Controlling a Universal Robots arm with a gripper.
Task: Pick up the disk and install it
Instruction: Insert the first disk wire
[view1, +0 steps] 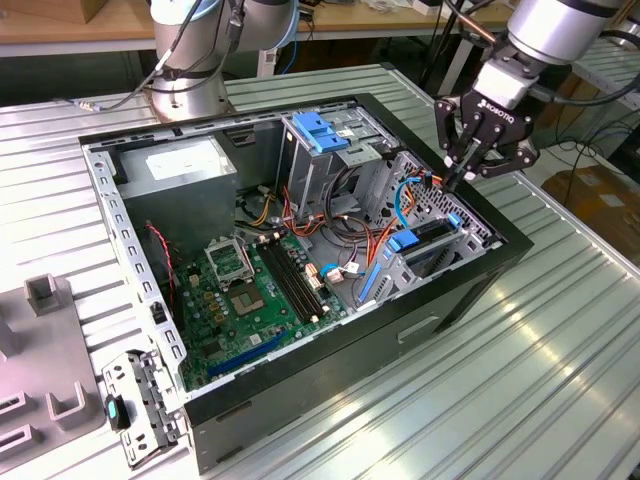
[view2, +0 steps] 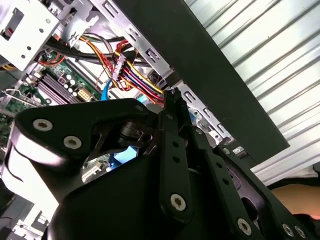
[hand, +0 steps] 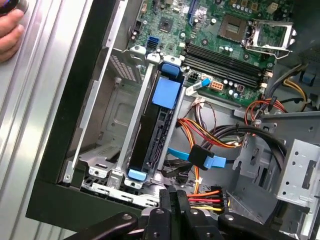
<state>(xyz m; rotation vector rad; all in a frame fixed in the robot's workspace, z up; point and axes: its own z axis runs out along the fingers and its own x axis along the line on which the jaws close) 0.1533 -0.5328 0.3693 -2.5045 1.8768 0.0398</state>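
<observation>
The gripper (view1: 462, 178) hangs over the open computer case (view1: 440, 300), at the corner on the exterior view's right. Its black fingers (hand: 172, 202) are pressed close together most likely with something thin between them. Their tips sit just above the bunch of red, yellow and orange wires (hand: 207, 200).

The disk (hand: 152, 135) stands on its edge in a slot in the grey metal cage (hand: 107, 120), near the fingers but not touching them. It has a blue tab (hand: 166, 92) at one end and a small blue tip (hand: 137, 174) at the other. In the exterior view the disk (view1: 430, 232) shows as a dark slab with blue bits, just below the gripper.

A blue cable plug (hand: 205, 159) lies just beside the disk. The green board (view1: 250, 300) covers part of the bottom of the case. The case rests on a ribbed metal counter (view1: 560, 330). A person's hand (hand: 9, 32) rests on the counter outside the case.
</observation>
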